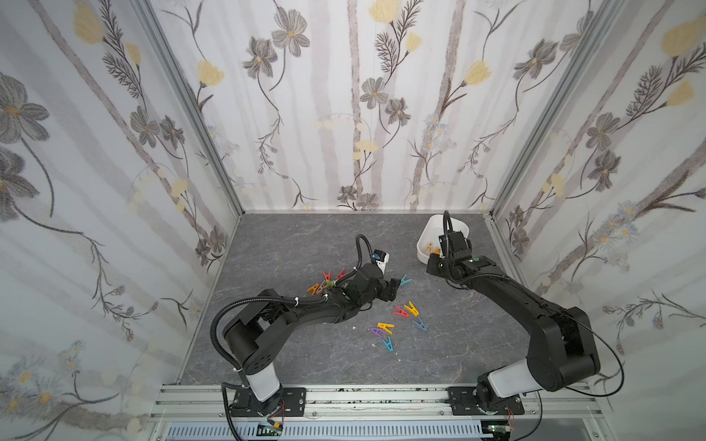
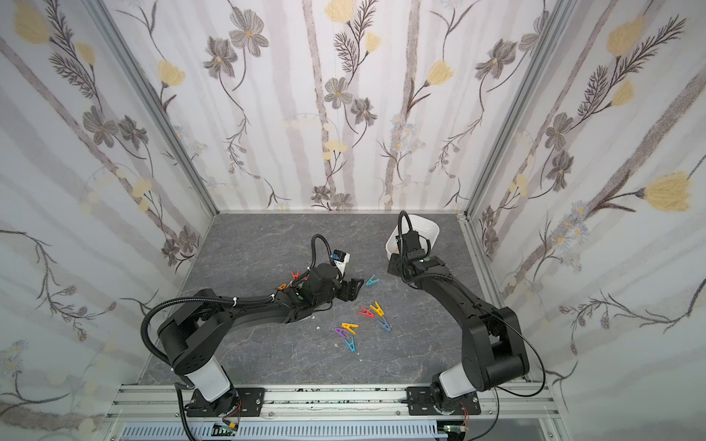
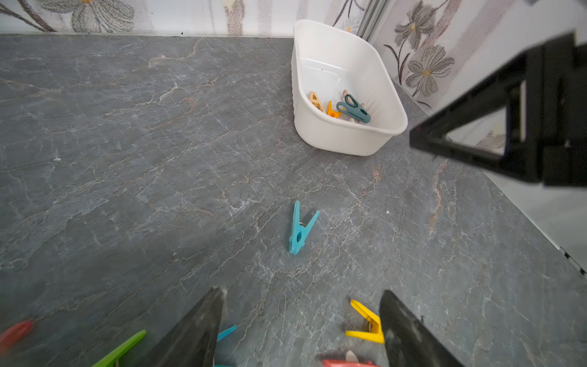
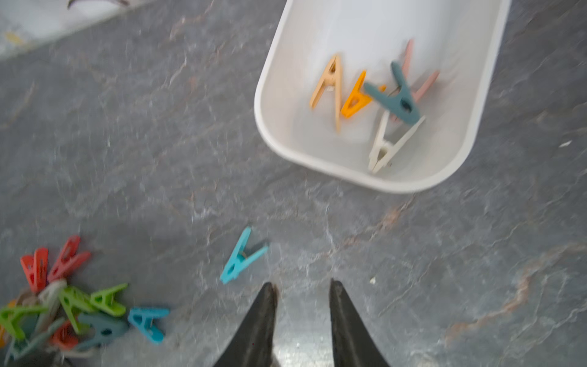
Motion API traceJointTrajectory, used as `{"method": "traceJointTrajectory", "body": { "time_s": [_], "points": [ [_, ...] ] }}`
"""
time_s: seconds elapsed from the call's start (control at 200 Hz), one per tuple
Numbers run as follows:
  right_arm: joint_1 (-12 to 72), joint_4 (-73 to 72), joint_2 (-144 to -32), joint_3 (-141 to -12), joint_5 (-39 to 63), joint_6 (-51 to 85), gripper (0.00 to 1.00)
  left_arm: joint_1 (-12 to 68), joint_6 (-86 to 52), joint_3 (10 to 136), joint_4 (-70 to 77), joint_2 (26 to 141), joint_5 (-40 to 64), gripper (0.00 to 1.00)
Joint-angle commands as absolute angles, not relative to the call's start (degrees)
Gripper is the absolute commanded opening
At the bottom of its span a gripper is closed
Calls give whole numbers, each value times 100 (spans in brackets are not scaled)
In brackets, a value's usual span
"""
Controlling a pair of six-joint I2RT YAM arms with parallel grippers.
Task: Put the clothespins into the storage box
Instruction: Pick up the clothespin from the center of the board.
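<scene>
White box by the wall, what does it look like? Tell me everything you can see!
The white storage box is a smooth, shiny plastic tub, long with rounded corners and no lid. It stands upright on the grey table near the back right corner. Five pegs lie bunched at one end: a beige peg, an orange peg, a dark teal peg, a white peg and a pink peg. The rest of its floor is bare.

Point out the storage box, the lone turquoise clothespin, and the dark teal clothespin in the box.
storage box (image 3: 336, 138): left wrist view, outer wall.
lone turquoise clothespin (image 3: 298, 235): left wrist view, its middle.
dark teal clothespin (image 4: 403, 100): right wrist view, body.
</scene>
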State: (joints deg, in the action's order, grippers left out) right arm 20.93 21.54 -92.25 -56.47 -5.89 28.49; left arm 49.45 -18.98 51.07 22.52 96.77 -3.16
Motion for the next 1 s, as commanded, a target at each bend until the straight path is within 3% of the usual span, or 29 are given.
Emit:
{"method": "traceJointTrajectory", "body": {
  "time_s": [0.0, 0.18, 0.39, 0.994],
  "points": [
    [2532, 2371, -8745, -5034, -579, 3079, 31, 4925, -2185, 4679, 2339, 9235, -268, 78],
    [3211, 2477, -8525, -4412, -402, 3396, 33, 4929, -2385, 3978, 2148, 8556, -269, 78],
    [3601, 2237, -9013, -4359, -229, 3505, 33, 5005, -2489, 3746, 2224, 8379, -125, 77],
    [3647, 2237, -9468, -4035, -417, 3484, 13, 5071, -2391, 3919, 2355, 8631, -70, 77]
  ]
}}
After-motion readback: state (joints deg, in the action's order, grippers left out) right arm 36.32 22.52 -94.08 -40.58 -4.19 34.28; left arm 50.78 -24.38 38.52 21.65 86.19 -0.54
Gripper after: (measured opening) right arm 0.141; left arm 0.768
